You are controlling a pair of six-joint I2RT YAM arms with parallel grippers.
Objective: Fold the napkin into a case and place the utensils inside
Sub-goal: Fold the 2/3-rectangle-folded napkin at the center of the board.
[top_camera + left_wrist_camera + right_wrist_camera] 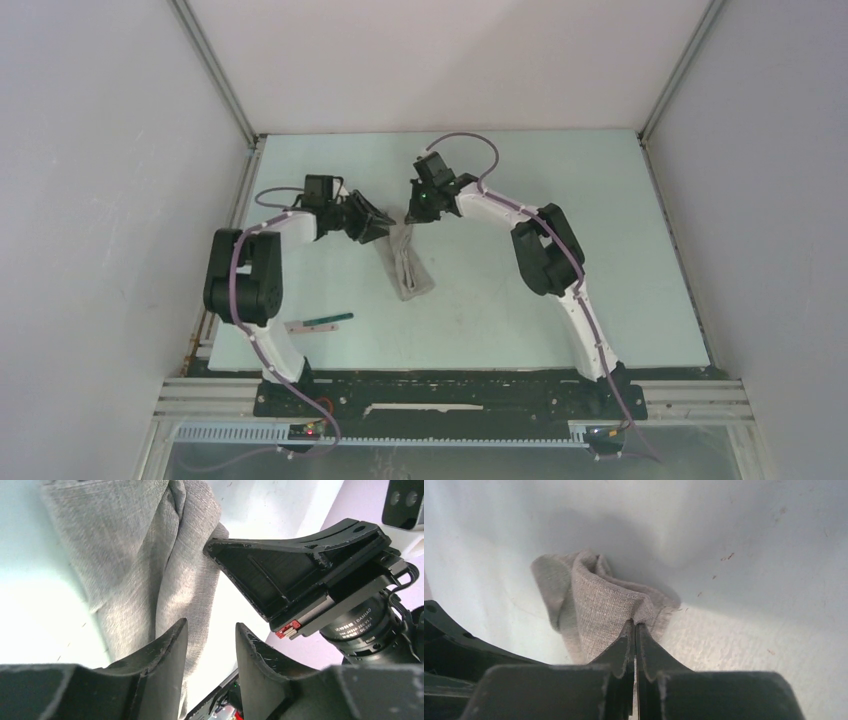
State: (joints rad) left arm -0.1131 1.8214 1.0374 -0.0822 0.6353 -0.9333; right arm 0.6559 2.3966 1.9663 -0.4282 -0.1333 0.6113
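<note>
The napkin (409, 265) lies folded into a narrow grey strip in the middle of the table, bunched at its far end. My right gripper (414, 213) stands at that far end, and in the right wrist view it (634, 624) is shut on a raised fold of the napkin (594, 597). My left gripper (379, 229) is just left of the same end. Its jaws (211, 625) are open with part of the napkin and some bare table showing between them. A utensil with a dark green handle (325, 321) lies near the left arm's base. A fork is not clearly visible.
The two grippers are close together over the cloth's far end; the right gripper's black finger (280, 565) fills the upper right of the left wrist view. White walls (440, 60) enclose the table at the back and sides.
</note>
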